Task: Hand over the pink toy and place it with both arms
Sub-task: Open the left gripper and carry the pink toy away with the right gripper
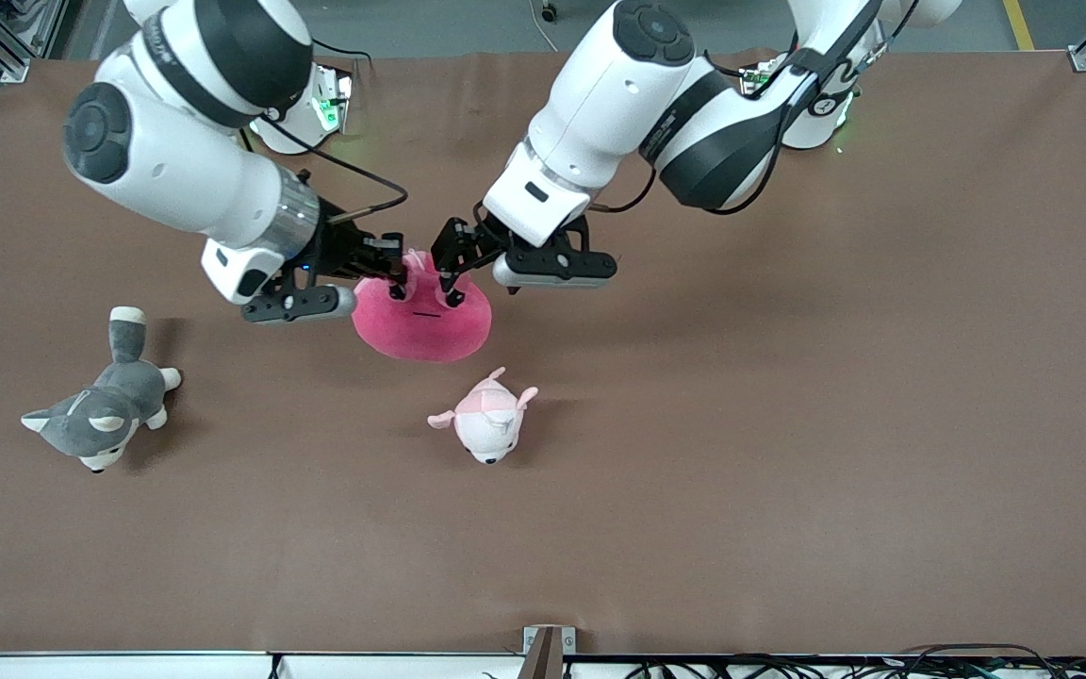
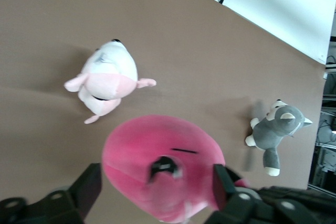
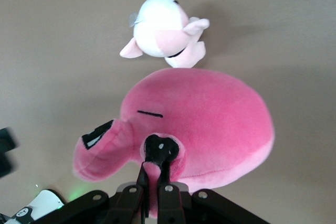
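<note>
The pink toy (image 1: 425, 325), a big round hot-pink plush with black eyes, hangs high over the middle of the table between both grippers. My right gripper (image 1: 401, 281) is shut on a pinch of pink plush by one eye. The right wrist view shows its fingers (image 3: 148, 182) clamped tight on that fold of the pink toy (image 3: 210, 119). My left gripper (image 1: 450, 283) is at the toy's top by the other eye. In the left wrist view the left gripper (image 2: 156, 181) stands open, its fingers spread either side of the pink toy (image 2: 157, 145) without gripping it.
A small pale pink-and-white plush (image 1: 488, 424) lies on the brown table (image 1: 788, 424), nearer the front camera than the pink toy. A grey-and-white husky plush (image 1: 105, 410) lies toward the right arm's end.
</note>
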Motion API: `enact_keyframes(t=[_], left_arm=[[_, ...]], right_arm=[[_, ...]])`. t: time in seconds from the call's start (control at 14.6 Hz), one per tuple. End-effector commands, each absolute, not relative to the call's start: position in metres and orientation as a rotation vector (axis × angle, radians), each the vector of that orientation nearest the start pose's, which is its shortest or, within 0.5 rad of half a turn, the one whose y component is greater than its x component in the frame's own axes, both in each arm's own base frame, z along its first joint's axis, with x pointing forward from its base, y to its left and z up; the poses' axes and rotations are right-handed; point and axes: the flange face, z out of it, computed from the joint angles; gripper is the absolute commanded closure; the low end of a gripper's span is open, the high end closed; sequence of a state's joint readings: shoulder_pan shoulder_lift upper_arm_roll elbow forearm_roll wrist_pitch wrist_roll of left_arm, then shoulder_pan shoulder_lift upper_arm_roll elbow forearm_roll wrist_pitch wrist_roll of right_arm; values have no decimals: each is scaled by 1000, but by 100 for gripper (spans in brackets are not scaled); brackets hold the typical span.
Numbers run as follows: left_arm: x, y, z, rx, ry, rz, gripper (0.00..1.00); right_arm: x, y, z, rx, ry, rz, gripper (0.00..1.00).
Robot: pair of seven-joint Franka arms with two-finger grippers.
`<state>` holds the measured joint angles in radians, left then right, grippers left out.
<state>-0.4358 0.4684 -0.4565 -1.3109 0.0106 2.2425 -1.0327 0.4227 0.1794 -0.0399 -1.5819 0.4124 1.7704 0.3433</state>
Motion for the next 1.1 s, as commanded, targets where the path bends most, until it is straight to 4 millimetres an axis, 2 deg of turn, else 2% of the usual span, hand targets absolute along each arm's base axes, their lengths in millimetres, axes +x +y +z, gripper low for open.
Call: enact_keyframes(t=[0.0, 0.14, 0.27, 0.41, 0.55, 0.62, 0.68, 0.75, 0.89, 1.03], left_arm=[[511, -483, 584, 2681, 232, 244, 0], [514, -449, 612, 2739, 177, 271, 0], [511, -411, 634, 2831, 130, 255, 0], [509, -367, 654, 2920, 52, 213, 0], [510, -324, 664, 2995, -4, 156, 0], [514, -303, 665, 3019, -20, 145, 0], [520, -278, 665, 3033, -21, 142, 0], [526, -252, 661, 3041, -52, 131, 0], [536, -199, 651, 3033, -94, 92, 0], [544, -158, 644, 3037, -88, 76, 0]], right_arm=[[585, 202, 567, -2730, 118, 108, 100], [604, 146, 568, -2722, -8, 28, 100], [611, 108, 564, -2716, -128, -15, 100], [615, 82, 557, -2717, -115, -7, 100], [625, 73, 532, -2720, -83, 45, 100], [632, 59, 510, -2714, -40, 93, 99], [638, 55, 492, -2701, -20, 129, 99], [643, 52, 474, -2691, -3, 158, 99], [654, 34, 439, -2676, -8, 199, 100], [669, 27, 421, -2666, -69, 196, 100]])
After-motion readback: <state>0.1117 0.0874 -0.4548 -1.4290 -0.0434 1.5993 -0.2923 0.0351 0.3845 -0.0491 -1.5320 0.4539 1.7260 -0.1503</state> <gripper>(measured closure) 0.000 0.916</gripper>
